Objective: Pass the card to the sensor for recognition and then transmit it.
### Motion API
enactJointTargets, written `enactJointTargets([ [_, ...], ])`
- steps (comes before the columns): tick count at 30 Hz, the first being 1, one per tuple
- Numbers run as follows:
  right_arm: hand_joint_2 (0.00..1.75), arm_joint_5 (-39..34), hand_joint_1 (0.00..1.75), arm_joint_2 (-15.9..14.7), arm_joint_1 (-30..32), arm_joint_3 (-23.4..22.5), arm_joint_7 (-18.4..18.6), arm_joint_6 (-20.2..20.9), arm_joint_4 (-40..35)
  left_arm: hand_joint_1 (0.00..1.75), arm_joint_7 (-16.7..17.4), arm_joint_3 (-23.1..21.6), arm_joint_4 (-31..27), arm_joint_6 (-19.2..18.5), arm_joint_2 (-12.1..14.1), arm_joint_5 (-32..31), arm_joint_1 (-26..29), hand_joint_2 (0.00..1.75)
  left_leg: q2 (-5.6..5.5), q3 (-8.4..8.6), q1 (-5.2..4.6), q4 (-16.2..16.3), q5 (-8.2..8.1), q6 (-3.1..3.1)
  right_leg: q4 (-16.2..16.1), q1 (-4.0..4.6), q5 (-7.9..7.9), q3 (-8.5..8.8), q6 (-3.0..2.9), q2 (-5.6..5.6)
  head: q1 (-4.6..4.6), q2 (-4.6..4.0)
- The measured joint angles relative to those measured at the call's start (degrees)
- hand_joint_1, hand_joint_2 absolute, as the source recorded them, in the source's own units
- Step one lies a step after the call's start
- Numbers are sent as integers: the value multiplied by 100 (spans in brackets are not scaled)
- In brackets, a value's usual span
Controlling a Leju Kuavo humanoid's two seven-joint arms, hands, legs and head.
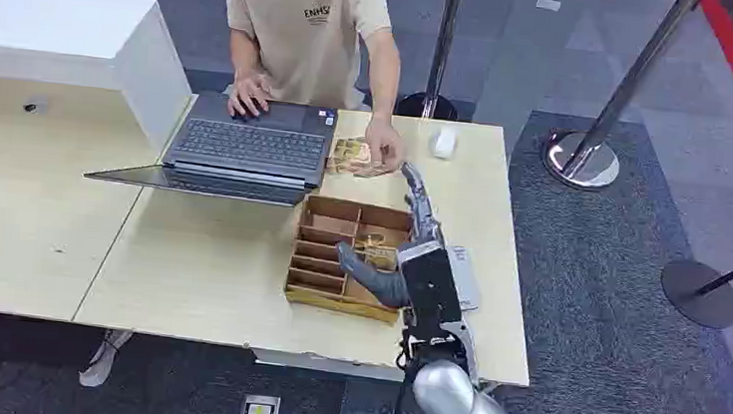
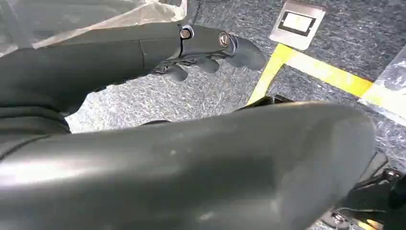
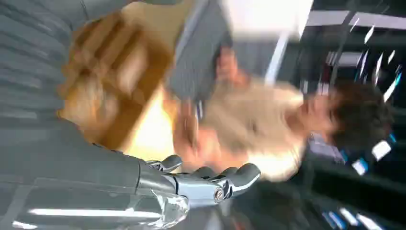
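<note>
The robot's silver right arm is seen nearest, its right hand [image 1: 406,261] spread and empty above the compartmented brown cardboard tray [image 1: 308,280] on the pale wooden surface [image 1: 187,271]. The card [image 1: 351,156] appears to be held by a person's hand [image 1: 384,155] beside the grey laptop [image 1: 248,147]. It is judged best received with fingers kept apart until contact. The left wrist view shows the left hand [image 2: 210,50] hanging over carpet, its fingers open and holding nothing; the right wrist view is blurred.

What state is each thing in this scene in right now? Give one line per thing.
Laptop: open, lid raised and tilted back.
Wooden tray: on table, compartments uncovered.
Card: held by the person's hand.
Right hand: open, above the tray.
Left hand: hanging, fingers open, holding nothing.
</note>
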Motion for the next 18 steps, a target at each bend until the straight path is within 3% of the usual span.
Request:
enactJointTargets([
  [4, 175, 2514, 0, -156, -413, 74, 981, -74, 79, 0, 55, 0, 0, -7, 0, -63, 1, 0, 1, 1, 0, 0, 1, 0, 0, -1, 1, 1, 1, 0, 2, 0],
  [7, 175, 3954, 0, -306, -741, 177, 1424, 13, 191, 0, 79, -2, 0, -24, 0, -98, 0, 0, 1, 1, -1, 1, 1, 0, 0, -1, 1, 1, 1, 0, 2, 0],
  [14, 175, 5102, 0, -600, -1178, 443, 1697, 79, 540, 0, 103, -2, 2, -28, 0, -120, -3, 0, 0, -6, -3, 1, 0, 0, 0, -2, 1, -7, 1, 0, 2, 0],
  [18, 175, 5290, 0, -704, -1240, 531, 1649, 131, 676, 0, 103, -2, 0, -59, 2, -127, -2, 0, -2, -8, -4, 1, 0, 0, 0, -3, 0, -8, 1, -1, 2, 0],
])
